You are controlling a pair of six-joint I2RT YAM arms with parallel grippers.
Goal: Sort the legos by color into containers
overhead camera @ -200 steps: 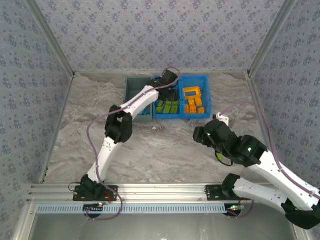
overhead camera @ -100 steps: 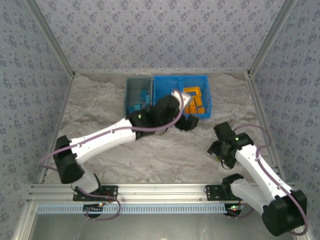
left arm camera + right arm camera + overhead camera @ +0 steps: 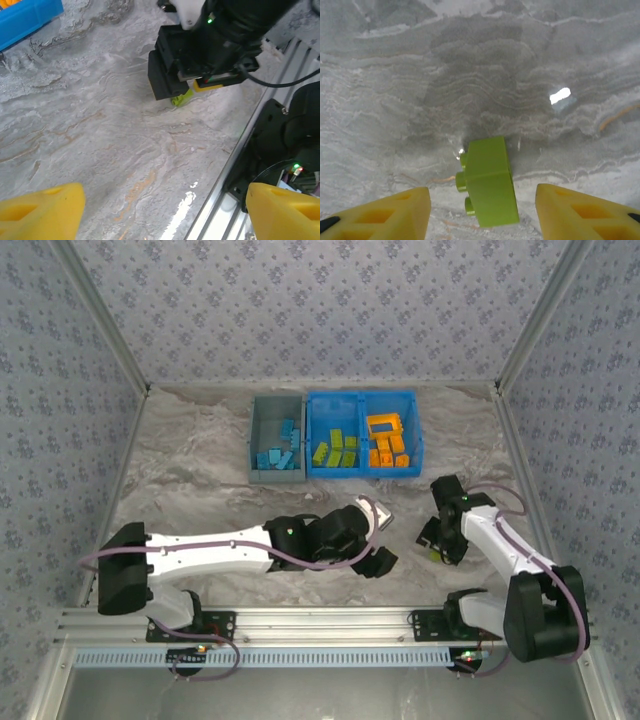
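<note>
Straddling 1 lime green lego (image 3: 487, 180): right tool (image 3: 481, 214)

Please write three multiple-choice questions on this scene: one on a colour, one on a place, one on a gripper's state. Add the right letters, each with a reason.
1. What colour are the legos in the grey-blue bin? A orange; B blue; C lime green.
2. Where is the loose lime green brick? A on the table, between the fingers of the right gripper; B in the grey-blue bin; C on another brick.
3. How is the left gripper? A shut on a brick; B open and empty; C shut on nothing.
1 B: blue pieces lie there. 2 A: it lies on the marble between the yellow fingers. 3 B: its fingers stand wide apart, nothing between.
</note>
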